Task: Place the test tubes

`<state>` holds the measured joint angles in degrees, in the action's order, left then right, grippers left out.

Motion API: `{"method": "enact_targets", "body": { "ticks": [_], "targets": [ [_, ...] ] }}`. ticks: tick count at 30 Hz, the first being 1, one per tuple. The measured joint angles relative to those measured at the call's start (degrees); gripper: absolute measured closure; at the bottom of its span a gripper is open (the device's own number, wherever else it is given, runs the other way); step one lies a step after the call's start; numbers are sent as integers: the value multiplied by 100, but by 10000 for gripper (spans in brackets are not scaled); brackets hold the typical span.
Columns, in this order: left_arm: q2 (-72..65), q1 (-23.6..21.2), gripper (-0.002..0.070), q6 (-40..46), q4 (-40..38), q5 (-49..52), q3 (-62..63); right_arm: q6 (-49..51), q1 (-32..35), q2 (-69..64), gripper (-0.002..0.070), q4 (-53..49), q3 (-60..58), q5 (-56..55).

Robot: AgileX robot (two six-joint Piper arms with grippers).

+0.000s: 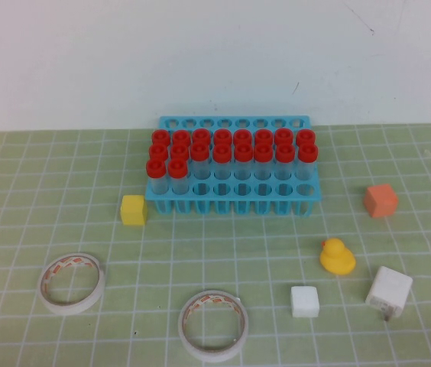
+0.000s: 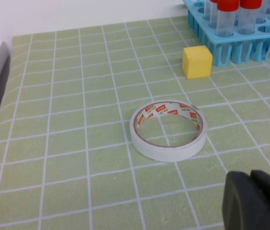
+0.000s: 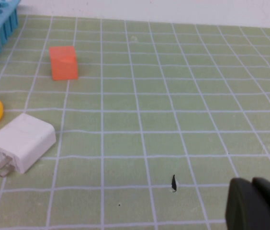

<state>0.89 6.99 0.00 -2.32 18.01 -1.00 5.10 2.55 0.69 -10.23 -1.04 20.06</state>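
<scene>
A blue test tube rack (image 1: 233, 191) stands at the middle of the green grid mat. Several clear test tubes with red caps (image 1: 221, 153) fill its middle rows; the front row holds only two tubes at its left end (image 1: 167, 174). In the left wrist view a corner of the rack (image 2: 230, 43) with capped tubes shows. My left gripper (image 2: 251, 176) hovers low over the mat near a tape roll, shut and empty. My right gripper (image 3: 251, 184) is also shut and empty, over bare mat to the right of the charger. Neither arm shows in the high view.
A yellow cube (image 1: 134, 209) sits left of the rack, an orange cube (image 1: 380, 200) to its right. Two tape rolls (image 1: 71, 283) (image 1: 213, 324), a yellow duck (image 1: 337, 256), a white cube (image 1: 305, 301) and a white charger (image 1: 389, 293) lie in front.
</scene>
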Motion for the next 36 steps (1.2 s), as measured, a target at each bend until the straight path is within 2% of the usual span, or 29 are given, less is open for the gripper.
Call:
{"method": "enact_targets", "body": {
  "ticks": [5,10,16,22,36],
  "targets": [
    [0,0,676,0,0,0,0,0,27,0,678,168,0,-12],
    [0,0,676,0,0,0,0,-30,360,0,678,466,0,-34],
    [0,0,676,0,0,0,0,-662,719,0,678,601,0,-34],
    [0,0,676,0,0,0,0,-868,732,0,678,1209,0,-47],
    [0,0,676,0,0,0,0,-882,706,0,678,1234,0,-36]
  ]
}}
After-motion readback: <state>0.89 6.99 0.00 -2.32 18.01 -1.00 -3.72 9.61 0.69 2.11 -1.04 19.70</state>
